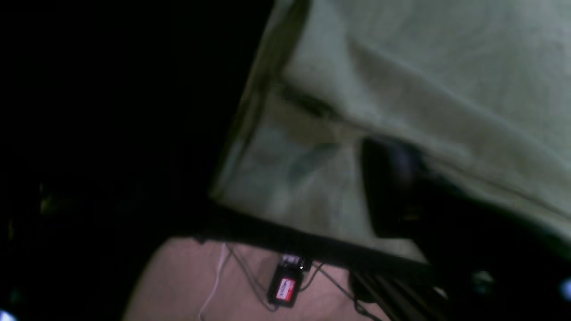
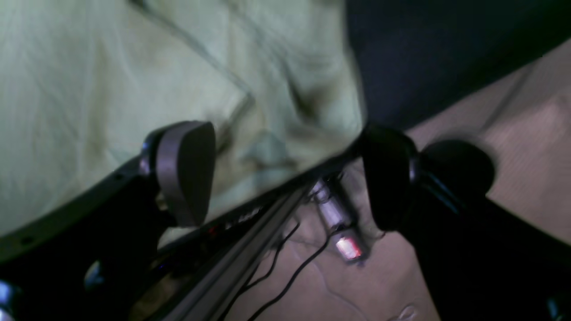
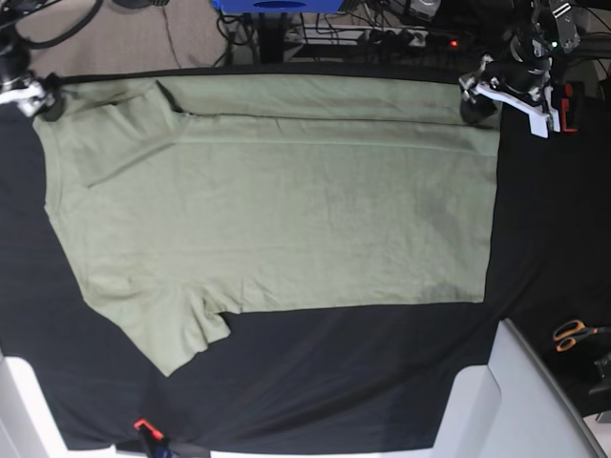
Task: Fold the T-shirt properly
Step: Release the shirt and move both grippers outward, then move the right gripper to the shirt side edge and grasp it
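The pale sage-green T-shirt (image 3: 277, 210) lies flat on the black tablecloth (image 3: 315, 382), with its far edge folded over in a narrow band and one sleeve pointing to the near left. My left gripper (image 3: 474, 105) is at the shirt's far right corner. In the left wrist view (image 1: 285, 191) only one dark finger (image 1: 390, 187) shows clearly against the cloth (image 1: 424, 67), and the jaws look apart. My right gripper (image 3: 43, 100) is at the far left corner. In the right wrist view (image 2: 285, 174) it is open, with its fingers (image 2: 185, 171) astride the shirt's corner (image 2: 276, 147) at the table edge.
Orange-handled scissors (image 3: 576, 334) lie at the right edge. White panels (image 3: 506, 401) stand at the near right and near left. Cables and a small power box (image 1: 285, 287) lie on the floor behind the table's far edge. A blue frame (image 3: 277, 5) stands behind.
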